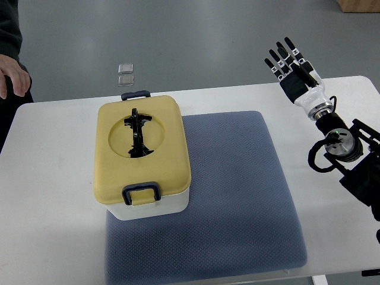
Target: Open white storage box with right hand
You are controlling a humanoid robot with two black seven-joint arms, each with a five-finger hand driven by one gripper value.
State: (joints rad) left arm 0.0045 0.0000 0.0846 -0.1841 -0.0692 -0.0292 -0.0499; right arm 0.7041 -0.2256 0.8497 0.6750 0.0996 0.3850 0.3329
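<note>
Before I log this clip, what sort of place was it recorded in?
Probably a robot test lab, not a home: a plain white table on bare grey flooring, one storage box staged on a blue mat, and a person's hand waiting at the edge.

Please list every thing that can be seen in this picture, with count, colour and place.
box: 1, white with closed yellow lid, on mat's left part
latches: 2, dark blue, near and far lid edges
handle: 1, black, in the lid's round recess
mat: 1, grey-blue, table centre
table: 1, white
small clear items: 2, on the floor beyond the table
person's hand: 1, top left edge
right hand: 1, black and white, fingers spread, raised at the table's far right, apart from the box
</note>
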